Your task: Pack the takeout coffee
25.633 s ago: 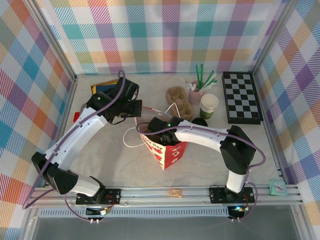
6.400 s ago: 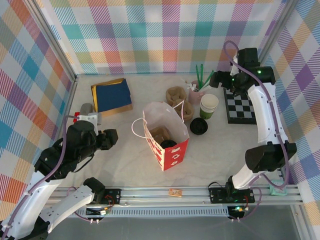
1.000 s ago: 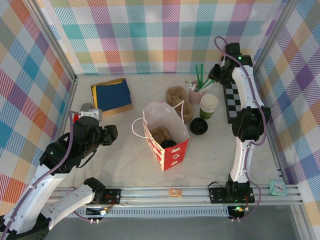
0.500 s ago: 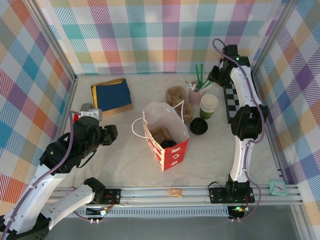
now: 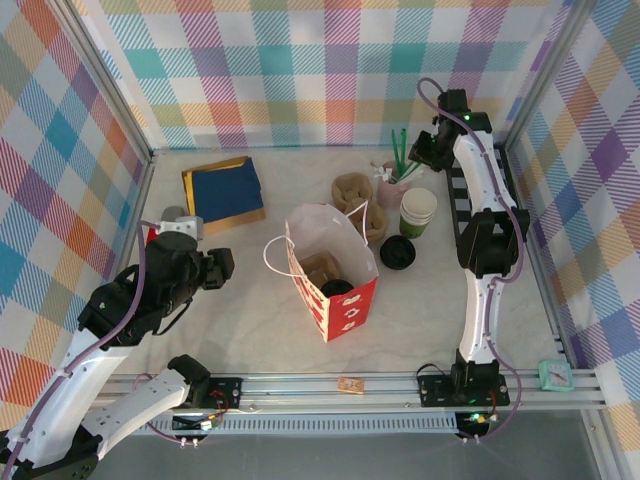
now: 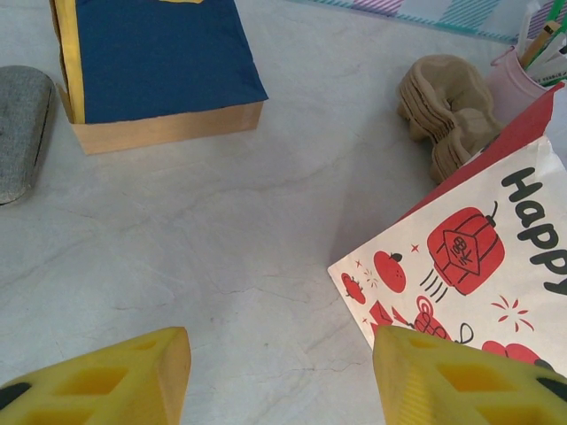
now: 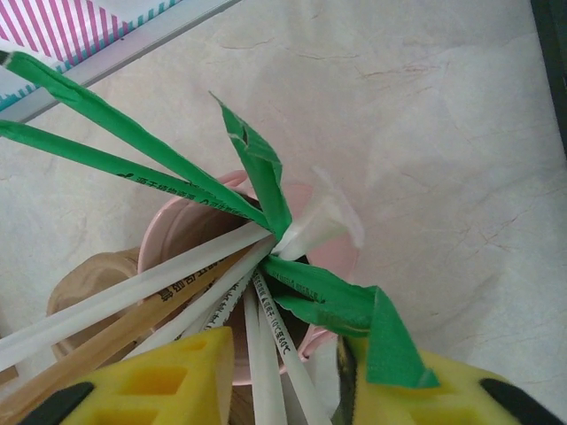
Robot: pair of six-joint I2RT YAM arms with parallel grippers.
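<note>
The right arm is stretching far forward, its gripper (image 7: 283, 359) standing half open around straws (image 7: 133, 297) of the pink cup (image 7: 173, 235) below; the left gripper (image 6: 279, 354) is hovering half open, empty.

My left arm (image 5: 75, 370) and right arm (image 5: 482, 172) are glossy white shells with black joints, each trailed by a thin purple cable (image 5: 421, 90) and bolted to a black base plate (image 5: 215, 388) at the overhead frame's lower edge. My left hand (image 6: 279, 372) and right hand (image 7: 283, 376) end in blocky yellow fingers (image 6: 115, 372) with hollow, black-edged cut-outs.
</note>
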